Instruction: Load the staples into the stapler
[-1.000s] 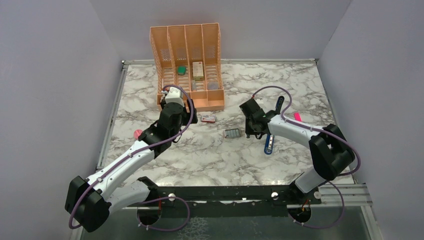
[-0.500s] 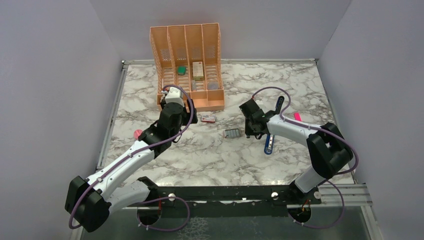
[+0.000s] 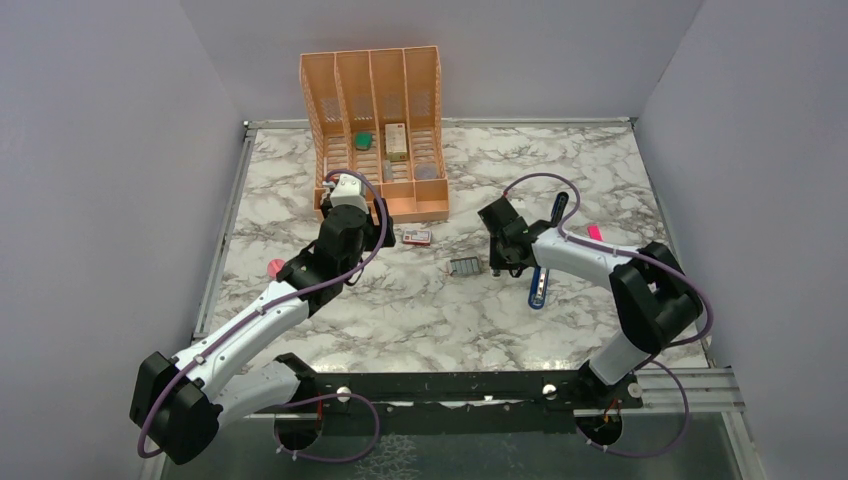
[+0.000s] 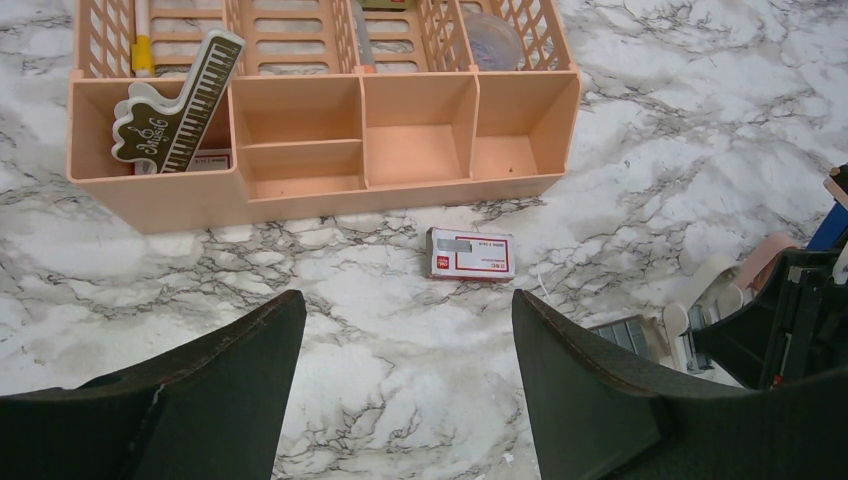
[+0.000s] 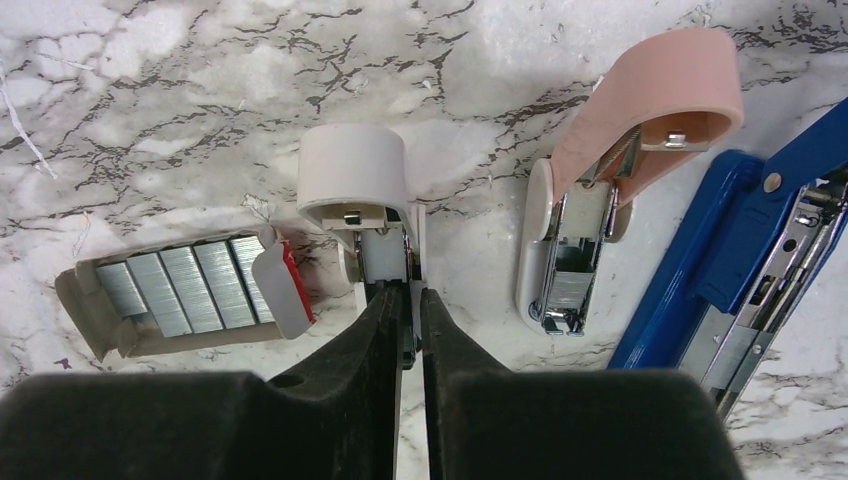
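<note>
Grey staples [image 5: 180, 285] — open blue stapler [image 5: 700, 270] nearby

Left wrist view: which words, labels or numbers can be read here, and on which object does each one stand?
"Music" - in pale cursive on the black piano-key-shaped piece, in the leftmost compartment of the orange organizer.
Red-and-white sleeve lying on the table: it carries printed lines, but they are too small to read.
No other text is legible in this view.

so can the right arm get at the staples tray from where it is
Probably yes: the staples tray lies uncovered just left of the right arm's shut jaws, and the white mini stapler sits close by.
</note>
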{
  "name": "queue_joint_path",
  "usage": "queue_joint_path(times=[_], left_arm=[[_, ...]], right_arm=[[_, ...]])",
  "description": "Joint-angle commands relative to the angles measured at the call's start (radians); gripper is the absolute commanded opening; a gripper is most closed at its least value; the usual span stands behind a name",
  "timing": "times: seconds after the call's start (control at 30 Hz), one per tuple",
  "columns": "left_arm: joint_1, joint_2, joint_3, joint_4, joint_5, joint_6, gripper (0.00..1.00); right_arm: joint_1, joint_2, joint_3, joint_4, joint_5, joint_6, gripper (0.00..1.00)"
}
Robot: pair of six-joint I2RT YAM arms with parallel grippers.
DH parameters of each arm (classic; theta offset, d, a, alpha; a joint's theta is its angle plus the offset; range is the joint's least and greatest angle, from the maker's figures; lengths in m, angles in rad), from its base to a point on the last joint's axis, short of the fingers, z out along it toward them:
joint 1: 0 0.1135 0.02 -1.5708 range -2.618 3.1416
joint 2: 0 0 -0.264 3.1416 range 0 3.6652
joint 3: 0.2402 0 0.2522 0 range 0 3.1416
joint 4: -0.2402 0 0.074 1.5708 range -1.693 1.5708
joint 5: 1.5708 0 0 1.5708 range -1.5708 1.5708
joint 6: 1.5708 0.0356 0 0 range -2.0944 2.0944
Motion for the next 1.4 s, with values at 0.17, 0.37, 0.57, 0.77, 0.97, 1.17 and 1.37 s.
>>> queue_joint_path(times=[0.17, 0.37, 0.57, 0.77, 0.97, 1.17, 1.37], left_arm=[[0.004, 0.001, -0.003, 0.013, -0.004, -0.006, 0.77], [0.004, 0.003, -0.004, 0.011, 0.000, -0.007, 0.77], [0.004, 0.008, -0.011, 0.018, 0.021, -0.017, 0.77], [0.004, 0.043, -0.027, 0.073, 0.070, -0.042, 0.77], [0.005, 0.105, -0.070, 0.181, 0.136, -0.099, 0.76], [0.004, 0.125, -0.091, 0.225, 0.136, -0.115, 0.76], [0.005, 0.132, -0.098, 0.232, 0.119, -0.115, 0.76]], right_arm=[[-0.010, -0.072, 0.028, -0.023, 0.022, -0.008, 0.23], [-0.011, -0.098, 0.005, -0.023, -0.001, -0.009, 0.24], [-0.013, -0.120, -0.025, -0.014, -0.025, -0.005, 0.16], [-0.019, -0.121, -0.063, 0.012, -0.037, 0.011, 0.15], [-0.022, -0.121, -0.103, 0.069, -0.054, 0.019, 0.20], [-0.025, -0.135, -0.077, 0.073, -0.021, 0.001, 0.21], [-0.028, -0.115, -0.056, 0.090, -0.036, -0.032, 0.22]])
